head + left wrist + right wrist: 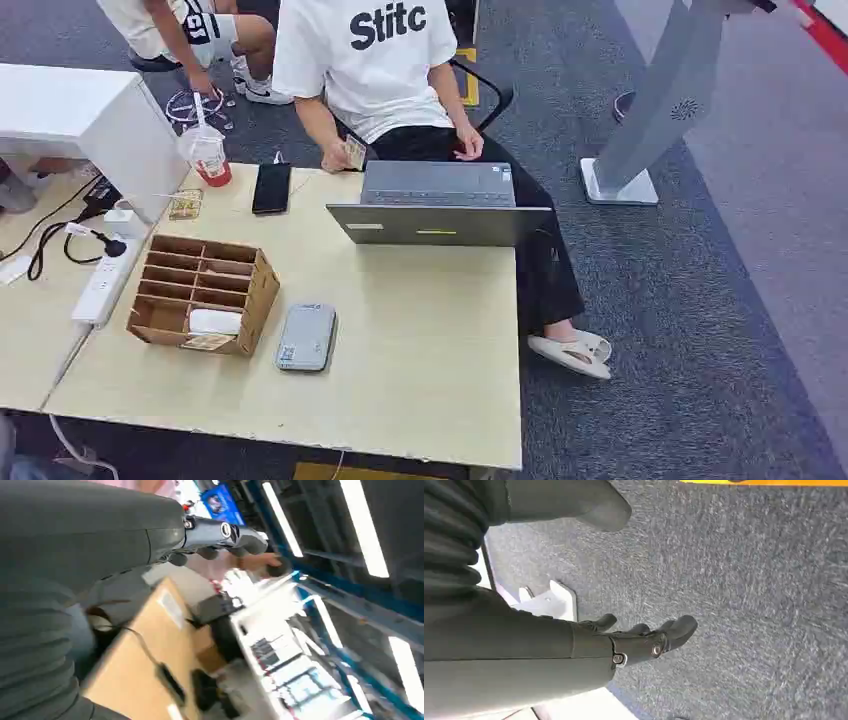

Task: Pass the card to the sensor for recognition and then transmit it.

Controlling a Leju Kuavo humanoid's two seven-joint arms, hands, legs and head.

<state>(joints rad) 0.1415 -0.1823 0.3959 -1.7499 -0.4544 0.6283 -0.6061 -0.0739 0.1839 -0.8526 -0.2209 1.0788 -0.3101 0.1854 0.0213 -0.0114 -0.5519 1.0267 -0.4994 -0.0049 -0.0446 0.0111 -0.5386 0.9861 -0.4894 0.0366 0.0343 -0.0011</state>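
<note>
The near edge of the pale wooden table sits closest, with neither robot arm over it. On it, towards the front left, lies the flat grey rectangular sensor pad, just beside the brown cardboard compartment organiser. In the organiser's front compartments rest a white card and a small patterned card.

Both hands are well away from them. The robot's right hand hangs over grey carpet with its dark fingers spread and nothing in them. The left hand holds nothing that I can see, its fingers loosely extended, but the picture is blurred.

Further back stand an open grey laptop, a black phone, a plastic cup with a red base and straw and a white power strip with trailing black cables. A seated person in a white printed T-shirt holds another small card at the far edge; which of the cards is meant for the task I cannot tell.

The risks from here, as I judge them: the card is thin, so thick fingers may fail to pinch it, or shove the light organiser into the sensor. A reach from the left could snag the cables, and handing over near the laptop could knock its lid.
</note>
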